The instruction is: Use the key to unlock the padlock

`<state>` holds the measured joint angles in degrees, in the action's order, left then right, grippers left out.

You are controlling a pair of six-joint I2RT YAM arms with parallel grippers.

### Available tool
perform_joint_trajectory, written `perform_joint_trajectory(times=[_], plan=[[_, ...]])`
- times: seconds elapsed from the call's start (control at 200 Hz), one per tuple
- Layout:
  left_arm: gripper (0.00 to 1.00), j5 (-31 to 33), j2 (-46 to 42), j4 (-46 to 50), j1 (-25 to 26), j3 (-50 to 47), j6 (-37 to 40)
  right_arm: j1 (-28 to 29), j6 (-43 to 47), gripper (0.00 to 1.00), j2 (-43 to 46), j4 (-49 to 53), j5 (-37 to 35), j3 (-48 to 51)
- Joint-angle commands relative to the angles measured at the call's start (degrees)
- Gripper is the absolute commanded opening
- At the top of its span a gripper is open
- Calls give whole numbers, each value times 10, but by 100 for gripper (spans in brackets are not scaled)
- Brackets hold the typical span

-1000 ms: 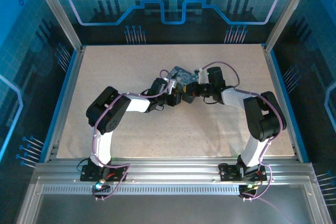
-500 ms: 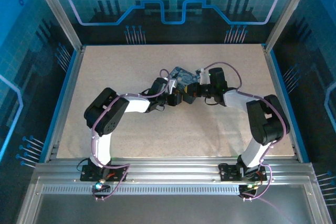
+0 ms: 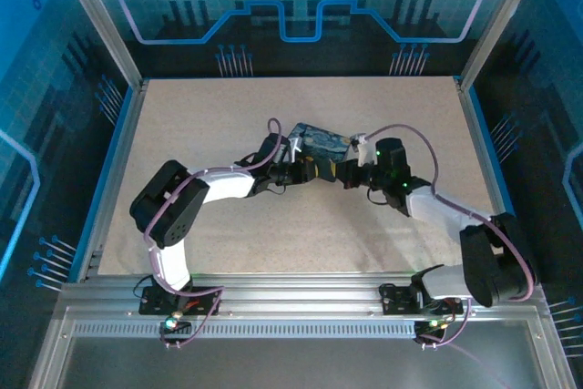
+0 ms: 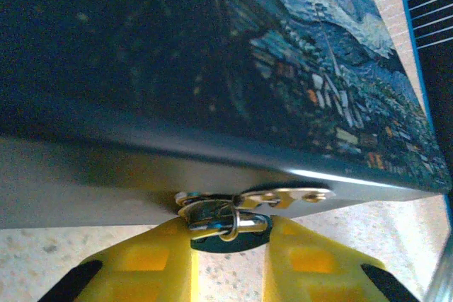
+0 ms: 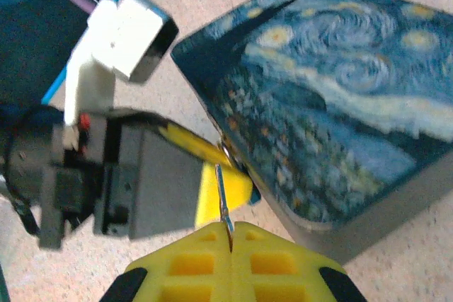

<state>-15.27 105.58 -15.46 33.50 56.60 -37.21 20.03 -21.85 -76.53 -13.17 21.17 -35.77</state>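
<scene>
The padlock (image 4: 226,223), small and silvery with a dark body, hangs from the metal hasp (image 4: 283,197) on the side of the dark blue painted tin (image 4: 212,54). My left gripper (image 4: 230,245) has its yellow fingers pressed on both sides of the padlock. My right gripper (image 5: 231,235) is shut on the key (image 5: 222,196), a slim sliver sticking out of its fingertips. The key's tip points at the spot where the left fingers (image 5: 191,145) meet the tin (image 5: 340,104); from this side those fingers largely hide the lock. From above, both grippers (image 3: 314,168) (image 3: 342,173) meet at the tin's (image 3: 321,141) near side.
The tin lies near the middle of the speckled table (image 3: 228,116), which has blue rails (image 3: 117,161) on both sides. The left wrist's white camera mount (image 5: 124,33) and grey body sit close to the right gripper's left.
The right arm has swung its elbow out to the right and toward the near edge, its gripper staying at the tin. The left arm's elbow has shifted left.
</scene>
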Motion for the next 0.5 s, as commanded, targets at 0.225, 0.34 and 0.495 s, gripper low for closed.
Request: perform_joint_trajectory(times=[0.225, 0.34, 0.495], plan=[[23, -34, -59, 7, 4, -24, -106, 67, 61, 0, 45, -72, -82, 103], [23, -43, -63, -1, 6, -37, -137, 90, 76, 0, 31, -99, -109, 117], [23, -41, -64, 7, 10, -40, -144, 104, 85, 0, 3, -141, -113, 127]])
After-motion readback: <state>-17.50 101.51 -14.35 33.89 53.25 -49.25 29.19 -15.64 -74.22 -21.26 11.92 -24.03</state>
